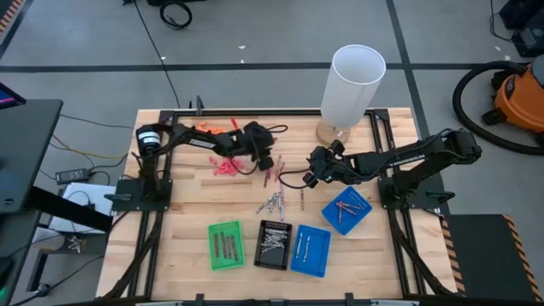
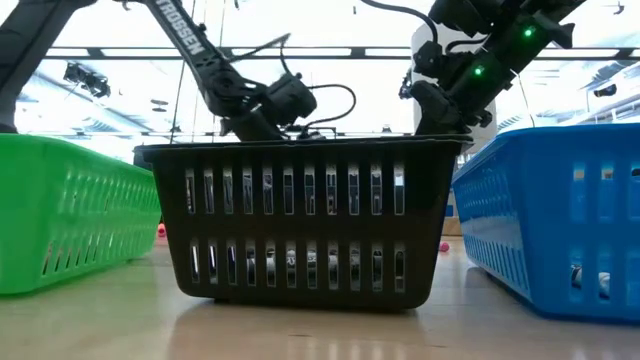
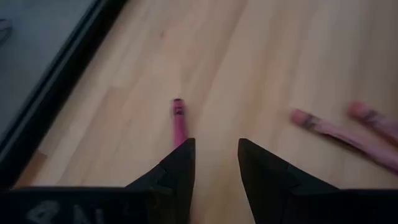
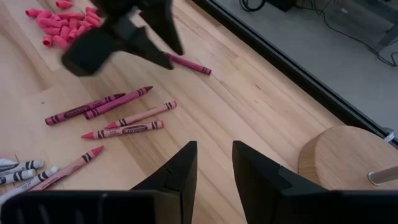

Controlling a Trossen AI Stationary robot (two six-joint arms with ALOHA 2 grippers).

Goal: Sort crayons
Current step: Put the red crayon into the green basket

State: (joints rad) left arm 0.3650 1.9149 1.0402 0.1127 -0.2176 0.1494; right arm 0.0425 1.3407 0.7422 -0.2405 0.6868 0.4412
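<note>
One dark red crayon [image 3: 179, 119] is what the coming move is judged to turn on. In the left wrist view it is seen on the bare wood just ahead of the left gripper [image 3: 216, 152], its long axis running almost straight away from the fingers and its near end hidden behind one fingertip [image 3: 181, 160]. The crayon is therefore offset to one side of the gap between the jaws rather than centred in it. The jaws are seen apart, with nothing between them.

In the high view the left gripper [image 1: 265, 159] is placed far and left of centre, beside a scatter of coral-pink bits [image 1: 225, 167], while the right gripper [image 1: 311, 176] is held near the middle of the table [image 1: 187, 204], its jaws likewise apart and empty. The same crayon [image 4: 188, 63] is shown in the right wrist view just under the left gripper [image 4: 163, 59], so the left arm is clearly the nearer one.

Several more red crayons [image 4: 99, 106] lie loose between the two grippers, and a few silvery grey crayons [image 1: 270, 202] lie nearer, just beyond the black tray [image 1: 274, 245].

A small sideways shift would probably be needed before closing.
</note>
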